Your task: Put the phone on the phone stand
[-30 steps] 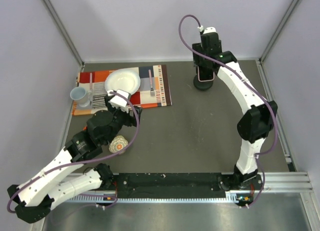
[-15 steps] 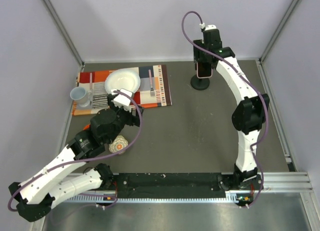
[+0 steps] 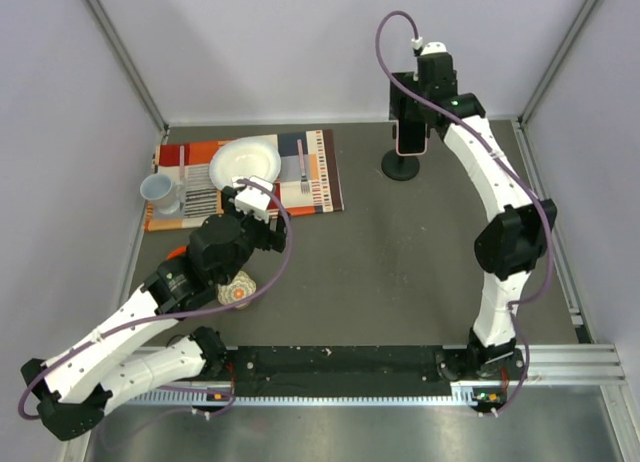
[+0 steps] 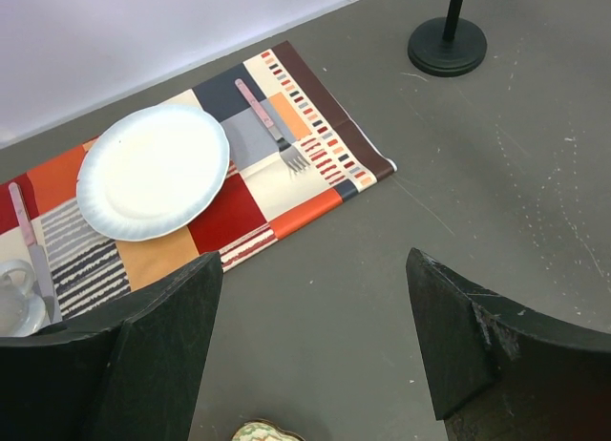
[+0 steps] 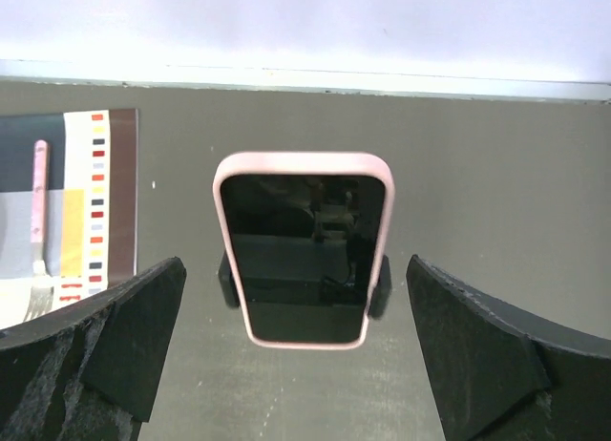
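Pink-cased phone (image 5: 304, 248), one, rests on one phone stand (image 3: 401, 168); right gripper (image 5: 294, 265) has spread off it, left gripper (image 4: 313, 260) stays spread, empty.

Free room was seen on both sides of the phone (image 5: 304, 250) (propped upright on the phone stand (image 3: 401, 166)); the table's (image 3: 400, 272) far-left corner was taken up by a placemat (image 3: 320, 187), plate (image 3: 245, 163) and mug (image 3: 160, 192).

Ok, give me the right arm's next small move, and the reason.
Probably pull straight back, away from the phone. It already rests in the phone stand, and the right fingers stand wide on either side, clear of its edges.
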You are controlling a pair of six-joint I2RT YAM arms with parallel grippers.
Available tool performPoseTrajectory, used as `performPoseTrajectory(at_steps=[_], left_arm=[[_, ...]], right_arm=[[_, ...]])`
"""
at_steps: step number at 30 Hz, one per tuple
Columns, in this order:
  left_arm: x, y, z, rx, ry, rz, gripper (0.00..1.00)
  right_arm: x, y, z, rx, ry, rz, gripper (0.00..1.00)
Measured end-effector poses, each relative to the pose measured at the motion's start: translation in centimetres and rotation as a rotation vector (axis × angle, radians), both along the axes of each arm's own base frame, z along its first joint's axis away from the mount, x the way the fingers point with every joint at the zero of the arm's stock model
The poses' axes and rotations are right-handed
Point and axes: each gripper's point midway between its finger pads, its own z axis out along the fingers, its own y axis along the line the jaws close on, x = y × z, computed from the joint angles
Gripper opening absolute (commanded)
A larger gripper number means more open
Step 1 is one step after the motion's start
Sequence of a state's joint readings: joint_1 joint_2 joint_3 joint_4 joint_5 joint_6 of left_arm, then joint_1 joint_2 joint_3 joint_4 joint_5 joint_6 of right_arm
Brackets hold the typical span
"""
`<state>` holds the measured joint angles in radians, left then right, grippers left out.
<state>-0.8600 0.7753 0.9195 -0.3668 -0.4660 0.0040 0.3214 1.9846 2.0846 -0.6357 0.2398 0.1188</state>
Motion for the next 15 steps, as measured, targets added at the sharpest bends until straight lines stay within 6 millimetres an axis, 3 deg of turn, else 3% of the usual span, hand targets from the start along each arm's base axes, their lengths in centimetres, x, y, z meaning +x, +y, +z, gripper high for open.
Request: performPoseTrajectory(at_steps=[5,8,11,15], left_arm=[[0.3,0.1,-0.4,0.015,0.007,0.013,0.82],[0.4,0.1,-0.7,0.028,0.01,0.022,0.82],[0.7,0.1,-1.1,0.043,0.017,0.03,0.82],[1.0,0.1,-1.6,0.065,0.027,0.035,0.82]], right_arm=[[-3.8,-1.3,4.1,0.04,-0.056,-0.02,0.99],[-7.0,-2.6,5.3,0.055,-0.073,-0.045,0.99],[-10.8,-3.9,5.0,0.067,-0.066,-0.063,0.99],[-16.8,-5.9,2.8,0.077,-0.035,-0.081,0.99]])
